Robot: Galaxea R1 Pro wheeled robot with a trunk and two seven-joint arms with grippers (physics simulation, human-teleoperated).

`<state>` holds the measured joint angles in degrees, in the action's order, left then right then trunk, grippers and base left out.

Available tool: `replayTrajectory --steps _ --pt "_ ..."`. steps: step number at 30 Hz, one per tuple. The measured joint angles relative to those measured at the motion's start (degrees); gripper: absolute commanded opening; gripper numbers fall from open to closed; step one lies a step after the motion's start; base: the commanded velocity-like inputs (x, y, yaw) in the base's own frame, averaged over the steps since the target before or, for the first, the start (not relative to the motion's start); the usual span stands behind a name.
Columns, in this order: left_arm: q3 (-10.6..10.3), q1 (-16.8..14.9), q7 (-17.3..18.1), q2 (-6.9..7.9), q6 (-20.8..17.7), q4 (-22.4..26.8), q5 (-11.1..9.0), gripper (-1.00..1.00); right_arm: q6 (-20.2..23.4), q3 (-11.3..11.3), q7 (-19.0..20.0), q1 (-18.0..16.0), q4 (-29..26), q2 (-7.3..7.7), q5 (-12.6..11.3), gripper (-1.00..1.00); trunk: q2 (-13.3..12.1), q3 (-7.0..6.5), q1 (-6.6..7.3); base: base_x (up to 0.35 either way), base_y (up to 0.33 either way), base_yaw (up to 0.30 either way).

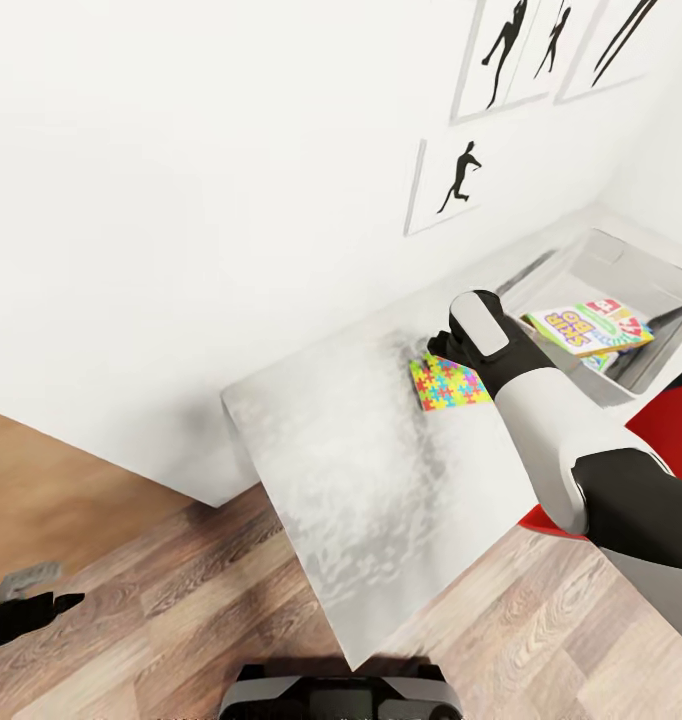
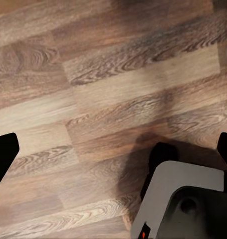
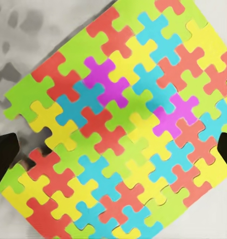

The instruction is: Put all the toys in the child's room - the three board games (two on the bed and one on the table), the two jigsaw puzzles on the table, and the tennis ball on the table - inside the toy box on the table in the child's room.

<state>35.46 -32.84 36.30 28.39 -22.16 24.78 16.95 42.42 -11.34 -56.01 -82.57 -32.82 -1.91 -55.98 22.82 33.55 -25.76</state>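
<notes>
A jigsaw puzzle [image 1: 446,385], a flat square of yellow, red, blue and green pieces, lies on the pale grey table [image 1: 351,480]. My right gripper [image 3: 113,154] hovers directly over the puzzle [image 3: 118,124], open, with its dark fingertips [image 3: 3,159] wide apart at either side. In the head view my right wrist [image 1: 478,335] covers the puzzle's far edge. The grey toy box [image 1: 621,262] stands at the table's far right end. A Skip-Bo board game [image 1: 586,328] lies tilted in it over another printed box [image 1: 601,362]. My left gripper [image 1: 41,606] hangs low over the floor, open and holding nothing.
A red chair [image 1: 671,420] stands by the table's right side, under my right arm. Black silhouette pictures [image 1: 451,185] hang on the white wall behind the table. The left wrist view looks down on wood-plank floor [image 2: 93,99] and my own base [image 2: 188,199].
</notes>
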Motion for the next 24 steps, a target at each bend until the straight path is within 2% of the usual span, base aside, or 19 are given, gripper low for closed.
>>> replayTrajectory --steps 4,5,9,10,14,21,24 --pt "0.2 -0.1 2.8 -1.11 -5.0 3.7 -0.8 1.0 0.0 0.0 -0.3 0.0 0.0 -0.02 0.0 1.0 0.0 0.38 0.0 0.0 0.0 0.0" --pt "0.1 -0.1 5.3 -1.35 -6.8 4.5 -1.1 1.0 0.0 0.0 -0.3 0.0 0.0 -0.03 0.0 1.0 0.0 0.47 0.0 0.0 0.0 0.0" --pt "-0.5 -0.1 11.5 -1.62 -9.1 5.3 -1.1 1.0 0.0 0.1 -0.4 0.0 0.0 0.0 0.0 1.0 0.0 0.85 0.0 0.0 0.0 0.0" --pt "-1.0 -0.1 14.5 -1.69 -9.6 5.5 -1.0 1.0 0.1 0.1 -0.4 -0.1 0.0 0.01 0.0 1.0 0.0 0.95 0.0 0.0 0.0 0.0" --pt "-3.1 -0.1 20.3 -1.71 -10.4 5.7 -0.9 1.0 0.1 0.1 -0.4 -0.1 0.0 0.02 0.0 1.0 0.0 1.33 0.0 0.0 0.0 0.0" --pt "-6.9 -0.2 26.8 -1.23 -10.6 5.8 -0.8 1.0 0.2 0.2 -0.4 -0.2 -0.1 0.02 0.0 1.0 0.0 1.99 0.0 0.0 0.0 0.0" --pt "-7.5 -0.1 29.7 -0.55 -10.6 5.8 -0.7 1.0 0.1 0.3 -0.4 -0.2 -0.1 0.02 0.0 1.0 0.0 2.27 0.02 0.0 0.0 0.0"
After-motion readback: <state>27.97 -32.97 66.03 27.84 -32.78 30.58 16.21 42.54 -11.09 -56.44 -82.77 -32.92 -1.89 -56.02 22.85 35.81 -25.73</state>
